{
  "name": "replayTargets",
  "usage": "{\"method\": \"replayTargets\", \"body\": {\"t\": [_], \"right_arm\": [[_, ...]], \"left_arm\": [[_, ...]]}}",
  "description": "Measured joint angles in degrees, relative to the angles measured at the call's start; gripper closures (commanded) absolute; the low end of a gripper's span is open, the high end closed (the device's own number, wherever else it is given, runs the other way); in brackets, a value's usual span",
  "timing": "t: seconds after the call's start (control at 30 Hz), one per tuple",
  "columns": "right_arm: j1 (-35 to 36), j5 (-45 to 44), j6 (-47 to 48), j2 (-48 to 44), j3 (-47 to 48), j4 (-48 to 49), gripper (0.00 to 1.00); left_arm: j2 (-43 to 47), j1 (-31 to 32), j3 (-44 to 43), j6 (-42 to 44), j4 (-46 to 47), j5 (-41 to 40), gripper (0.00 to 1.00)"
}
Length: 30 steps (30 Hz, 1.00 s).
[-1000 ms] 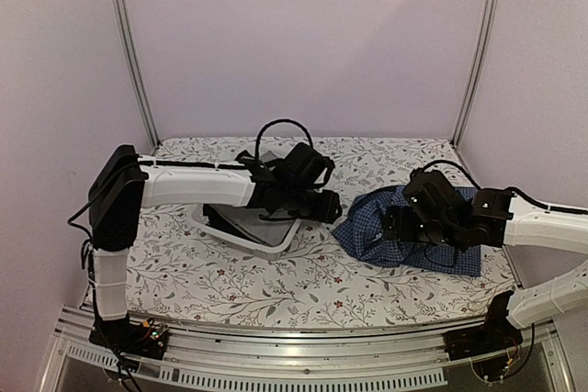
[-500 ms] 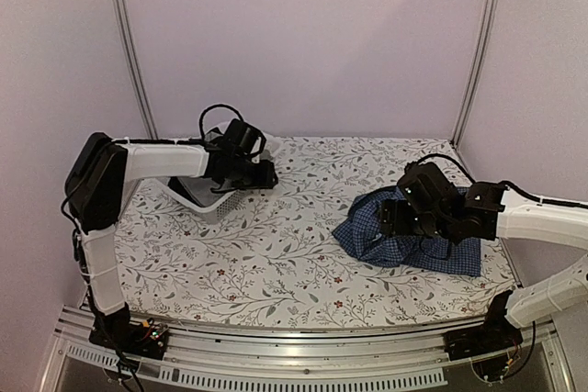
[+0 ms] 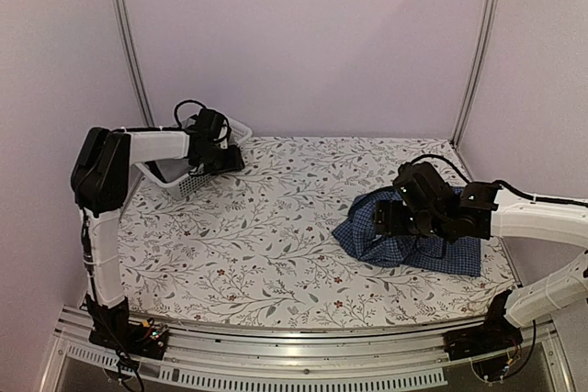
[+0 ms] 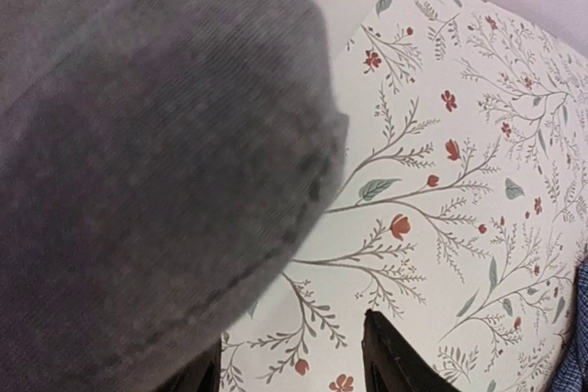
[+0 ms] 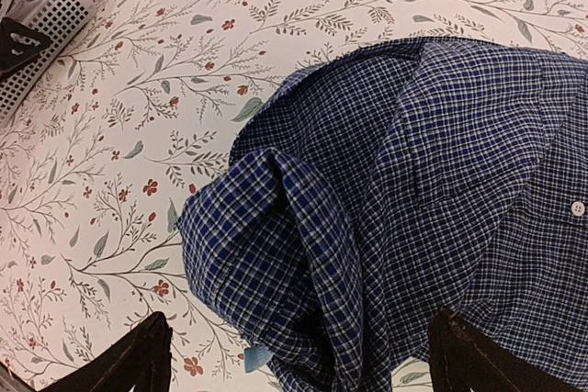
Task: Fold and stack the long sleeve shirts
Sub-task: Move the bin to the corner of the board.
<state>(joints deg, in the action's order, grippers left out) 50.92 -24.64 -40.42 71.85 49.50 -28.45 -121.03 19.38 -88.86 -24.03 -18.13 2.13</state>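
Blue checked shirt (image 5: 404, 181) lay crumpled on the right side of the floral table (image 3: 276, 254), just under my right gripper (image 5: 308, 360), jaws wide, nothing in them. I saw a small pale blue tag (image 5: 258, 358) at its hem, print too small to read, and one white button (image 5: 577, 207). Grey shirt (image 4: 156, 181) filled my left wrist view, blurred, by the white basket (image 3: 188, 185) tilted in the far left corner. Left gripper (image 4: 294, 369) sat at the basket, jaws partway apart; it gripped nothing.

Left gripper pushed white basket (image 3: 186, 183) from table (image 3: 276, 254) centre to far-left corner.
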Motion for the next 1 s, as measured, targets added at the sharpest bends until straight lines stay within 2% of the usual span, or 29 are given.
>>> {"method": "replayTargets", "body": {"t": [0.27, 0.57, 0.67, 0.83, 1.0], "right_arm": [[-0.02, 1.09, 0.33, 0.07, 0.0, 0.7, 0.04], [-0.04, 2.08, 0.7, 0.74, -0.02, 1.2, 0.03], [-0.07, 2.51, 1.01, 1.6, 0.0, 1.51, 0.03], [-0.09, 2.82, 1.88, 3.54, 0.15, 1.46, 0.03], [1.22, 1.77, 3.08, 4.37, 2.21, -0.15, 0.03]], "left_arm": [[-5.49, -1.79, -10.99, 1.49, -3.52, 2.16, 0.47], [-9.66, -6.38, -18.01, 3.28, -5.73, 2.49, 0.46], [-10.82, -8.02, -20.0, 4.11, -6.29, 2.45, 0.43], [-10.67, -7.85, -20.83, 6.25, -6.73, 3.08, 0.36], [-6.43, -2.32, -15.63, 6.91, -6.27, 3.72, 0.35]]}}
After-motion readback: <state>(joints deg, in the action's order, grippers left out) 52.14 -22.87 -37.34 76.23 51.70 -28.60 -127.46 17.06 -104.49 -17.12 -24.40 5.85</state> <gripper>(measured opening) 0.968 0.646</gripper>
